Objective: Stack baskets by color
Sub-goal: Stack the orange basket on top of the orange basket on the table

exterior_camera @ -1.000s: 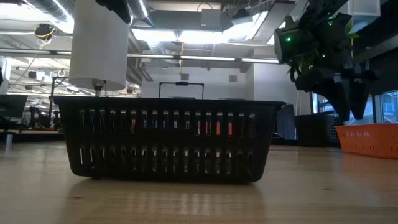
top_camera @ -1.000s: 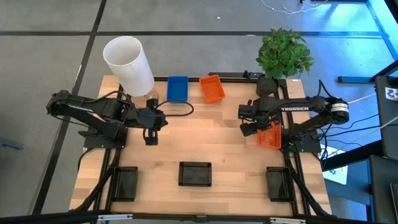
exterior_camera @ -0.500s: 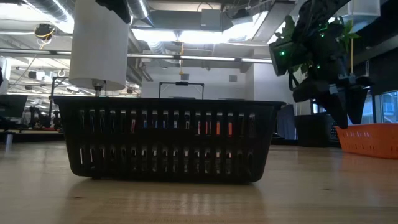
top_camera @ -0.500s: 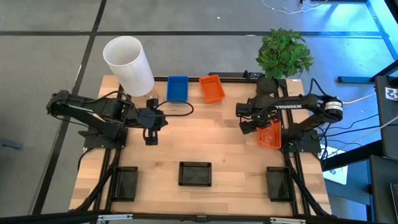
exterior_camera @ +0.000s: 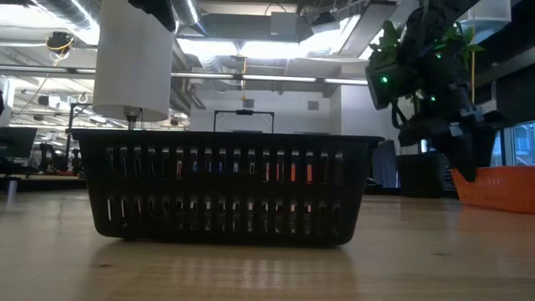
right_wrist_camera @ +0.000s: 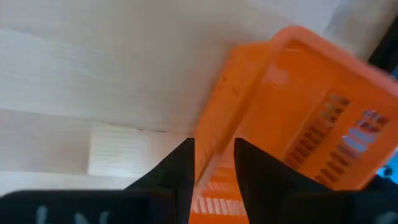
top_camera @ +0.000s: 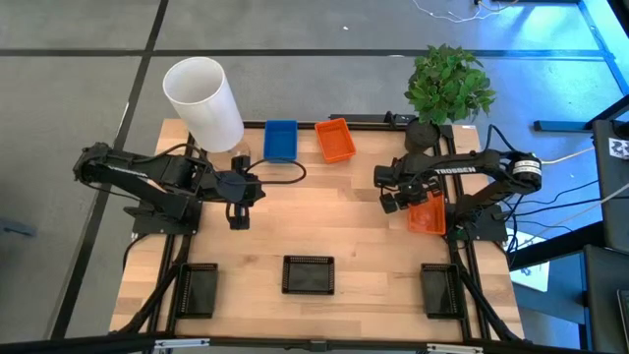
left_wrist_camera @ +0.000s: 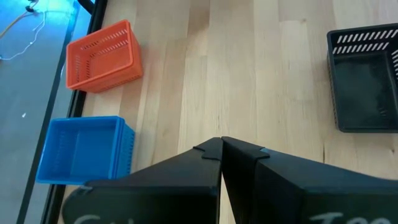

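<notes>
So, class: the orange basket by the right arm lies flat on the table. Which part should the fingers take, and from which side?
Probably the thin rim wall of the orange basket on the side facing the table's middle, taken from above. It is a shallow, open-topped tray, so one finger can go inside and one outside. The right gripper already straddles that wall, its fingers apart and seemingly not yet clamped.

The scene is bright and evenly lit. In the low view the light comes from long ceiling lamps (exterior_camera: 251, 46) behind the table, and they are overexposed, so the black basket (exterior_camera: 226, 188) in front is almost a silhouette. The wooden table (exterior_camera: 251, 267) near this camera is soft and out of focus, with pale reflections. From above, shadows under the arms are short and weak. A blue glow falls on the floor (top_camera: 550, 59) beyond the table's far right corner. The orange basket (right_wrist_camera: 298, 118) in the right wrist view is blurred.
</notes>
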Available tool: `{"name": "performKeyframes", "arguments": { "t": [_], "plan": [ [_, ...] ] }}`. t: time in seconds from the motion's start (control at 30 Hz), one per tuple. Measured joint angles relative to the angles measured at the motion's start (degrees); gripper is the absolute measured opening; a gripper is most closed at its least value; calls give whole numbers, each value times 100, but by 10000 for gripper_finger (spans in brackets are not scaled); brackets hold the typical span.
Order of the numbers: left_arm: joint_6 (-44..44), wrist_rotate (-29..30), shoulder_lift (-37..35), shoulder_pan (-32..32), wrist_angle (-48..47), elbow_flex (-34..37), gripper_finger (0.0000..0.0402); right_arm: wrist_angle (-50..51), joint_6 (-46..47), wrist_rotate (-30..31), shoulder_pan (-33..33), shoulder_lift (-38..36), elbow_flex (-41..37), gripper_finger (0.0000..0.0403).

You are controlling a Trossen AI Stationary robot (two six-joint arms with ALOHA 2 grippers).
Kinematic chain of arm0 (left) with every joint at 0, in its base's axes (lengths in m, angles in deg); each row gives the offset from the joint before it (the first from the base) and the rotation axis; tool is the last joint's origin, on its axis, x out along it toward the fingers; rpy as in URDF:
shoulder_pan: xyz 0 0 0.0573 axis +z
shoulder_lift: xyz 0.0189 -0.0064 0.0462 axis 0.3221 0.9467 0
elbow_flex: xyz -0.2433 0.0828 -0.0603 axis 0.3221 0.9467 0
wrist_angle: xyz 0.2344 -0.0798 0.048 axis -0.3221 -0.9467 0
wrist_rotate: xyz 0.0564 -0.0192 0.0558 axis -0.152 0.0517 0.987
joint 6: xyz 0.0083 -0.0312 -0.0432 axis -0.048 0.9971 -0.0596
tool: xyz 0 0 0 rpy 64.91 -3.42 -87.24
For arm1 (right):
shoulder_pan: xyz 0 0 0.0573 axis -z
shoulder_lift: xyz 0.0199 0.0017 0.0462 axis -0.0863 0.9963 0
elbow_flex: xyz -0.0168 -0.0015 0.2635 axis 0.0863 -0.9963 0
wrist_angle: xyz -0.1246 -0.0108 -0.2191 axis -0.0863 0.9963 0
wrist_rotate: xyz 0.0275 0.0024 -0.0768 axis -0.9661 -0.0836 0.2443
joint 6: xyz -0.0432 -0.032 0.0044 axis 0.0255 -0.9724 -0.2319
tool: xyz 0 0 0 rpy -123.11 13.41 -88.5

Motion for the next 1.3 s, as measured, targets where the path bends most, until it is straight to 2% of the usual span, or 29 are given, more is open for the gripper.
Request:
{"name": "performKeyframes", "arguments": {
  "t": [0.17,0.27,0.4,0.5,0.7,1.07,1.3],
  "plan": [
    [0,2,0,0,-2,0,0,-383,-190,-79,0,0,-313,104],
    [0,2,0,1,0,0,1,-543,-358,-84,0,0,-306,74],
    [0,2,0,1,0,0,1,-775,-767,-89,0,0,-187,12],
    [0,2,0,-1,0,0,1,-845,-1016,-49,-2,0,-27,7],
    [0,2,0,1,0,0,0,-851,-1310,53,-2,0,712,3],
    [0,2,0,-1,0,0,0,-992,-1850,779,138,9,2706,2],
    [0,305,0,1,7,0,1,-1247,-2743,805,640,733,3853,1]
  ]
}}
